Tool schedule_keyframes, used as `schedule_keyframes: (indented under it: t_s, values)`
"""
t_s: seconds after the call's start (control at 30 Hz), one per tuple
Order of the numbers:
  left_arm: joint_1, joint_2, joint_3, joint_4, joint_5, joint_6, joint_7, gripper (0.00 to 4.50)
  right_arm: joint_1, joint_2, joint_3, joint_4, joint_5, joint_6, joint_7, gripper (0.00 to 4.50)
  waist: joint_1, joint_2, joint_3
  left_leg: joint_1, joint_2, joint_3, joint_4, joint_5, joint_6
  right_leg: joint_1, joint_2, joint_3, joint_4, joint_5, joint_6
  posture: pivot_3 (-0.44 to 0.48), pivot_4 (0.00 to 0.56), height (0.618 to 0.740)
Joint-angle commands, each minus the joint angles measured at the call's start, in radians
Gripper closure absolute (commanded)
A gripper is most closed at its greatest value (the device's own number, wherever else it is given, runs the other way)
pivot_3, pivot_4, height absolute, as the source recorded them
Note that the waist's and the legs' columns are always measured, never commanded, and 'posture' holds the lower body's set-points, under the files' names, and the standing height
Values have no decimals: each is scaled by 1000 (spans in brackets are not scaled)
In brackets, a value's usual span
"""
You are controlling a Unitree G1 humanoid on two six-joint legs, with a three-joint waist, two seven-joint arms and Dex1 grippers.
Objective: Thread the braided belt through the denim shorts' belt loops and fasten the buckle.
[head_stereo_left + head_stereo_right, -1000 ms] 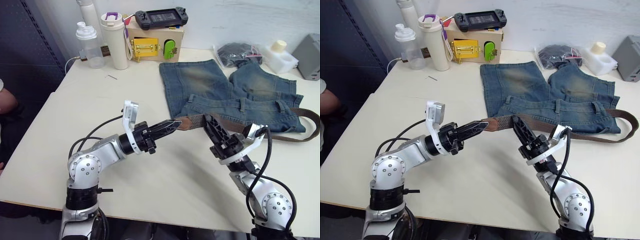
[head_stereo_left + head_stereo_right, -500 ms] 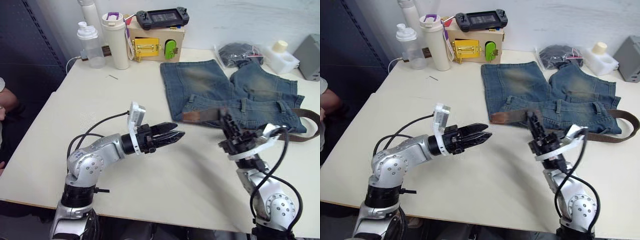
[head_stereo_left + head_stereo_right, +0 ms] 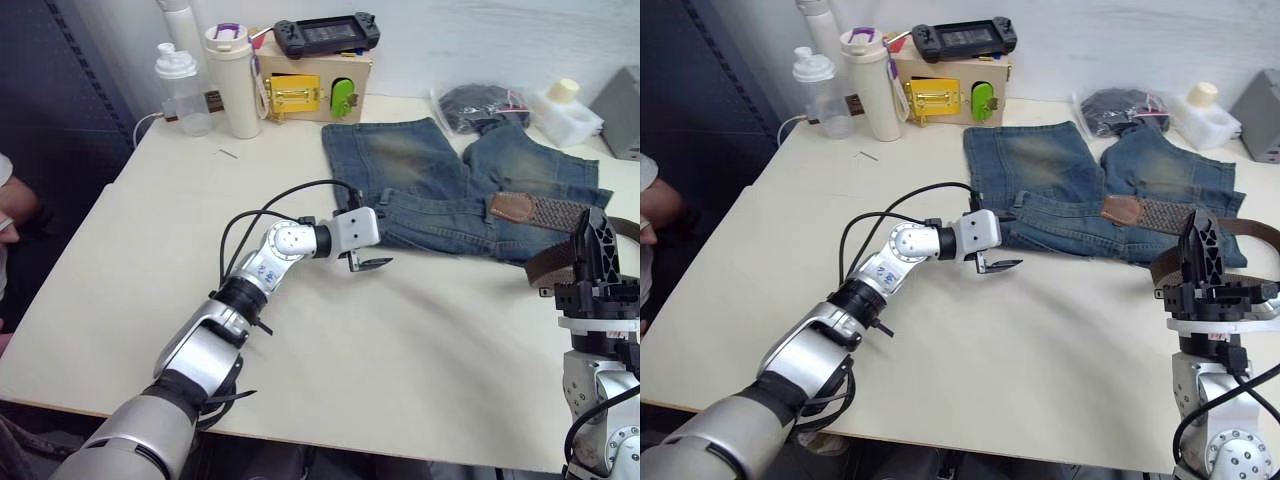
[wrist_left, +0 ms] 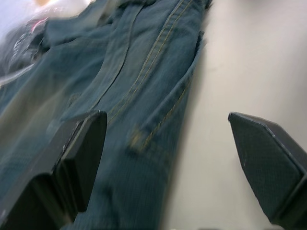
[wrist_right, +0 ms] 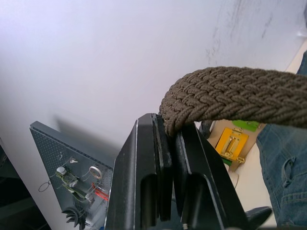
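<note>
Our right gripper [image 5: 169, 129] pinches the braided belt [image 5: 230, 98]; our left gripper [image 4: 168, 158] gapes empty beside the denim shorts [image 3: 430, 180].

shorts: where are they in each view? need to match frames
Left eye: shorts in the upper middle, spreading right.
Right eye: same place.
Left wrist: close up, their edge lies between the open fingers of the left tool.
Right wrist: a patch of denim beyond the belt clamped in the right tool.
Landmark: box with yellow latch.
</note>
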Motion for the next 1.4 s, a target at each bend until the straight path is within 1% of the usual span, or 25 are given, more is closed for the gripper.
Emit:
schedule_keyframes:
  t_s: [0.03, 0.1, 0.2, 0.23, 0.27, 0.3, 0.37, 0.47, 0.6, 0.67, 0.7, 0.73, 0.8, 0.83, 0.87, 0.9, 0.93, 0.97, 1.03, 1.1, 1.13, 1.23, 1.3, 1.33, 1.4]
  values:
    - [-70, -26, -46, 154, 141, -60, 158, 320, 10, 6, -10, -70, 14, -26, 5, 4500, -3, -1, 0, 0, 0, 0, 0, 0, 0, 0, -1, 1, 0, -1, 1, 0, 150, 646]
    - [-82, -29, -50, 192, 175, -70, 192, 885, 11, 9, -4, -78, 10, -35, 4, 4500, -7, -1, 0, 0, 0, 0, 0, 0, 0, 1, -2, 2, 0, -1, 1, 0, 150, 646]
    - [-92, -28, -48, 221, 216, -61, 241, 2269, 8, 16, 10, -88, 0, -46, 1, 4500, -19, -1, 0, 0, 0, 1, 0, 0, 0, 0, 0, 1, 1, -1, 2, 0, 150, 646]
    - [-94, -27, -46, 226, 225, -58, 250, 2867, 6, 17, 15, -89, -4, -49, 0, 4500, -21, -1, 0, 1, 0, 0, 0, 0, 0, -1, 1, 1, 1, -1, 2, 0, 150, 646]
    - [-94, -25, -45, 230, 235, -57, 258, 3161, 2, 18, 23, -88, -9, -52, 1, 4500, -21, -1, -1, 1, 0, 0, 0, 0, 0, -1, 1, 1, 1, -1, 2, 0, 150, 646]
    - [-94, -24, -44, 233, 242, -56, 264, 3630, 0, 18, 28, -87, -13, -54, 1, 4500, -21, -1, -1, 1, 0, 0, 0, 0, 0, -1, 1, 1, 1, -1, 2, 0, 150, 646]
    - [-78, -22, -25, 224, 230, -71, 247, 4426, -10, 17, 40, -79, -19, -56, 2, 4500, -21, -1, -1, 1, 0, 0, 0, 0, 0, -1, 1, 0, 1, -1, 2, 0, 150, 646]
    - [-37, -10, 8, 180, 200, -108, 213, 4471, -24, 16, 50, -69, -26, -58, 1, 4500, -23, -1, -1, 2, 0, 0, 0, 0, 0, -2, 2, 0, 1, -1, 3, 0, 150, 646]
    - [68, 48, 63, 21, 145, -133, 132, 4471, -37, 7, 50, -59, -33, -63, -5, 4500, -32, 0, -2, 2, 0, 0, -2, 0, 0, -2, 1, 0, 3, -1, 3, 0, 150, 646]
    - [208, 135, 96, -198, 100, -110, 64, 4471, -44, -12, 39, -57, -41, -66, -18, 4500, -46, 1, -3, 2, 0, 0, -3, 0, 0, -3, 1, 0, 4, -1, 3, 0, 150, 646]
    - [310, 202, 118, -342, 79, -92, 32, 4471, -47, -33, 29, -53, -46, -64, -25, 4500, -58, 3, -5, 2, 0, 0, -5, 0, 0, -3, 1, 0, 3, -1, 3, 0, 150, 646]
    - [467, 302, 166, -517, 45, -69, -3, 4471, -52, -75, 10, -39, -54, -57, -42, 4500, -71, 3, -9, 3, 0, -2, -7, -1, -1, -6, -1, 1, 3, -1, 3, 0, 150, 646]
    - [705, 454, 230, -765, 6, -51, -53, 4471, -52, -157, -12, -9, -83, -33, -66, 4500, -97, 2, -12, 5, -1, -8, -11, -4, -4, -11, -11, -1, 1, -1, 3, 0, 150, 646]
    - [775, 495, 246, -842, -2, -35, -66, 4471, -48, -186, -16, 2, -89, -22, -70, 4500, -105, 2, -14, 12, -1, -10, -16, -7, -5, -12, -12, -4, -1, -1, 3, 0, 150, 646]
    - [876, 546, 282, -910, -34, -42, -79, 4471, -46, -223, -15, 11, -104, -2, -69, 4500, -108, 3, -21, 19, -1, -12, -17, -11, -5, -12, -12, -5, -2, -1, 3, 0, 150, 646]
    - [950, 580, 309, -964, -58, -38, -85, 4471, -44, -249, -15, 17, -112, 11, -66, 4500, -107, 5, -25, 24, -1, -14, -17, -15, -5, -11, -12, -7, -2, -3, 5, 0, 150, 646]
    - [1040, 634, 342, -993, -52, -72, -84, 4471, -48, -277, -15, 30, -112, 26, -72, 4500, -105, 9, -29, 32, -1, -14, -17, -20, -5, -8, -12, -7, -4, -5, 8, 0, 150, 646]
    - [1101, 670, 366, -1013, -44, -94, -83, 4471, -52, -296, -16, 40, -110, 36, -77, 4500, -105, 11, -32, 37, -2, -14, -16, -23, -5, -6, -12, -8, -5, -6, 9, 0, 150, 646]
    - [1246, 738, 429, -1019, -36, -132, -79, 4471, -61, -339, -11, 58, -108, 71, -70, 4500, -99, 16, -36, 39, -2, -9, -13, -27, -4, -3, -12, -7, -12, -12, 14, 0, 150, 646]
    - [1338, 754, 473, -1049, -54, -103, -70, 4471, -64, -367, -3, 75, -111, 105, -59, 4500, -94, 21, -40, 40, -2, -6, -12, -29, -3, -2, -11, -5, -15, -13, 15, 0, 150, 646]
    - [1362, 755, 484, -1064, -54, -89, -64, 4471, -64, -374, 3, 85, -111, 119, -57, 4500, -88, 22, -42, 42, -2, -5, -12, -29, -3, -1, -11, -5, -15, -13, 15, 0, 150, 646]
    - [1388, 741, 503, -1088, -32, -70, -37, 4471, -66, -390, 18, 114, -130, 157, -48, 4500, -56, 23, -43, 44, -2, -3, -12, -31, -2, 0, -11, -2, -14, -13, 15, 0, 150, 646]
    - [1390, 728, 507, -1116, -82, -24, -51, 3467, -76, -395, 30, 140, -150, 176, -48, 4500, -42, 23, -43, 44, -2, 0, -11, -31, -2, 0, -11, -2, -15, -13, 15, 0, 150, 646]
    - [1390, 722, 509, -1140, -108, 0, -61, 3171, -82, -399, 34, 152, -154, 186, -46, 4500, -39, 22, -43, 43, -2, 1, -10, -31, -1, 0, -11, -2, -16, -13, 15, 0, 150, 646]
    - [1394, 730, 520, -1201, -150, 53, -88, 2331, -98, -406, 40, 174, -168, 203, -43, 4500, -30, 22, -43, 42, -2, 2, -9, -32, -1, 0, -11, -2, -16, -13, 15, 0, 150, 646]
